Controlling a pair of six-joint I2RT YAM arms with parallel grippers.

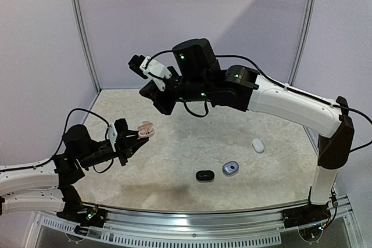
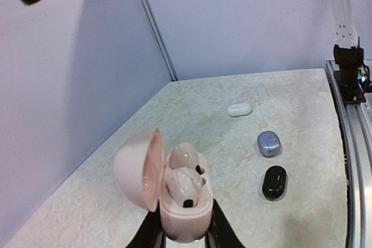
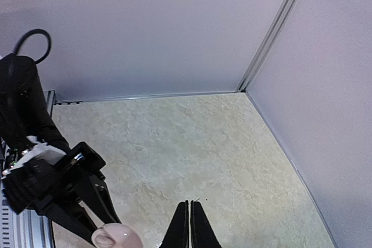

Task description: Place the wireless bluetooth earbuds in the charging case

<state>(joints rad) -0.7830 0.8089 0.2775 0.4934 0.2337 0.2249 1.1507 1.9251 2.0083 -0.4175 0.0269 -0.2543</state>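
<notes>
My left gripper [image 2: 185,232] is shut on the base of a pink charging case [image 2: 186,213], held above the table at the left with its lid [image 2: 136,169] swung open. Two pale pink earbuds sit in the case: one at the far end [image 2: 185,156], one nearer [image 2: 183,183] that stands a little proud. From above, the case [image 1: 145,128] shows at the tip of the left gripper [image 1: 135,139]. My right gripper [image 3: 190,216] is shut with nothing between its fingers. It hangs high over the back left of the table [image 1: 158,98], above and beyond the case [image 3: 118,238].
Three shut cases lie on the table to the right: a white one [image 1: 258,145] [image 2: 239,109], a blue-grey one [image 1: 231,168] [image 2: 269,143] and a black one [image 1: 204,175] [image 2: 274,182]. Purple walls close off the back and both sides. A metal rail [image 1: 203,220] runs along the near edge.
</notes>
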